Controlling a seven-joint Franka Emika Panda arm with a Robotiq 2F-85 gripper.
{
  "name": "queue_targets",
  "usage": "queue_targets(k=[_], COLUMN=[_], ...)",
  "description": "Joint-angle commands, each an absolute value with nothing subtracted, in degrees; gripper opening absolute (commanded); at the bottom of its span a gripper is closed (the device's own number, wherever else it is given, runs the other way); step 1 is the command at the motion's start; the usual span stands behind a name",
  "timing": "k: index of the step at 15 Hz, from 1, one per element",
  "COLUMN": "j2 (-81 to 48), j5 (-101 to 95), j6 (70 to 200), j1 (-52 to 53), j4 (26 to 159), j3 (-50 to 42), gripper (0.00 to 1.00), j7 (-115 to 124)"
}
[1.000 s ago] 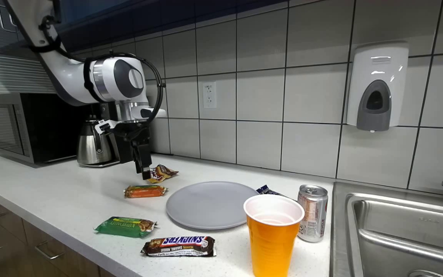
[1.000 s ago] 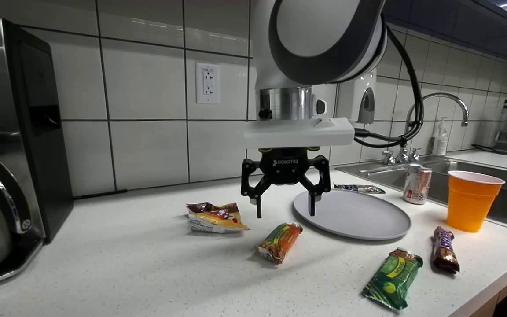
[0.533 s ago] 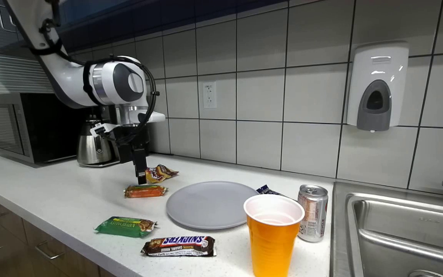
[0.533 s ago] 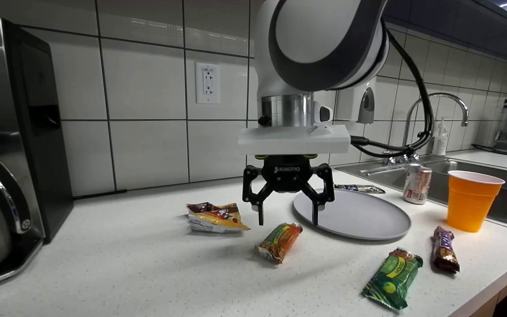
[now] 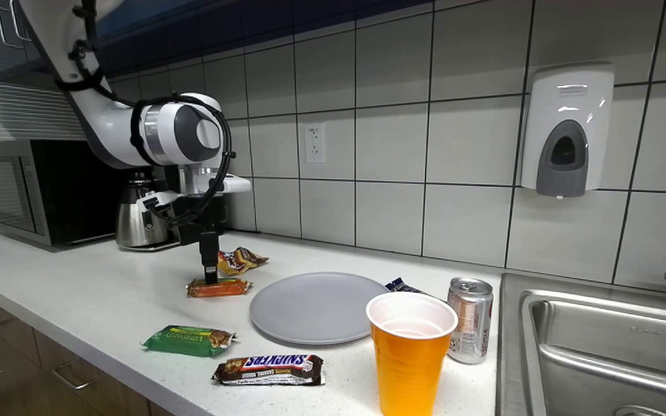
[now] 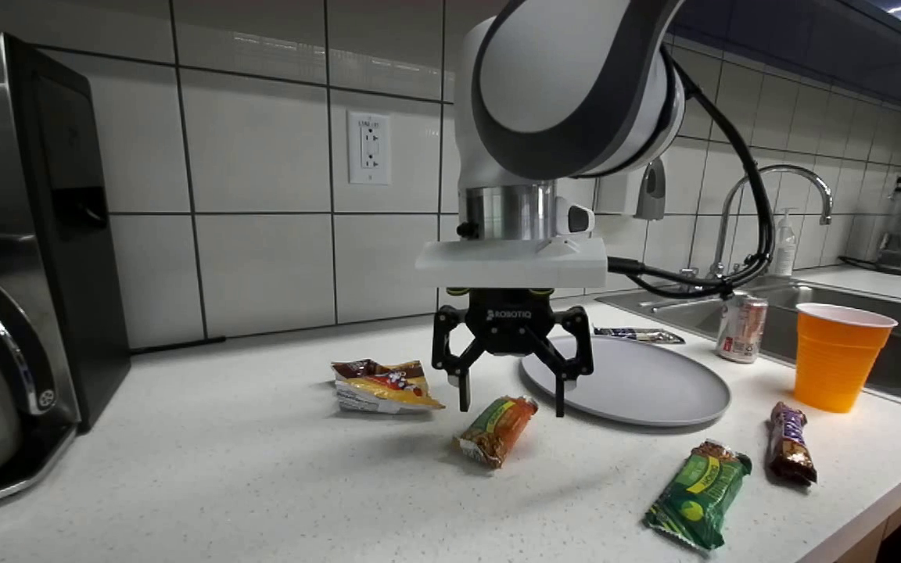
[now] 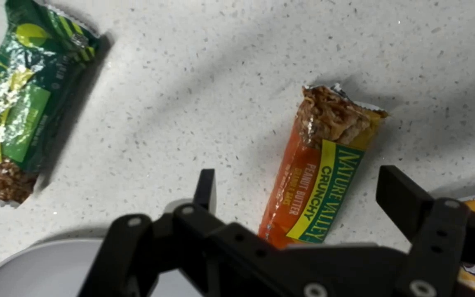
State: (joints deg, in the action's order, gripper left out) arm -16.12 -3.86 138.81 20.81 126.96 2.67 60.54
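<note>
In an exterior view, left of centre, your gripper (image 5: 210, 281) has descended toward the orange bar (image 5: 230, 287). In an exterior view, centre, your fingers (image 6: 464, 393) stand apart. Wrist view, right of centre: the bar shows between them.

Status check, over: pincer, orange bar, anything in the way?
Pincer open. Nature Valley peanut butter bar framed in its gap, wrist view; not gripped. Yellow-brown packet near one side, gray plate near the other.

The orange wrapper (image 7: 313, 173) is shiny and crinkly. The plate (image 5: 318, 309) is smooth and dull. The can (image 5: 470, 323) and sink (image 5: 513, 352) are shiny metal. The cup (image 5: 411, 364) looks like plastic.
</note>
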Motion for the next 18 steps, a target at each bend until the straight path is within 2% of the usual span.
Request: queue_targets(k=[1, 18], j2=[-17.76, -21.54], j5=[-2.73, -2.06], j6=[138.35, 137.98], j1=[19.39, 19.10], j4=[124.61, 120.65], j3=[4.13, 3.40], gripper=[1.00, 1.00], j7=[62.00, 62.51])
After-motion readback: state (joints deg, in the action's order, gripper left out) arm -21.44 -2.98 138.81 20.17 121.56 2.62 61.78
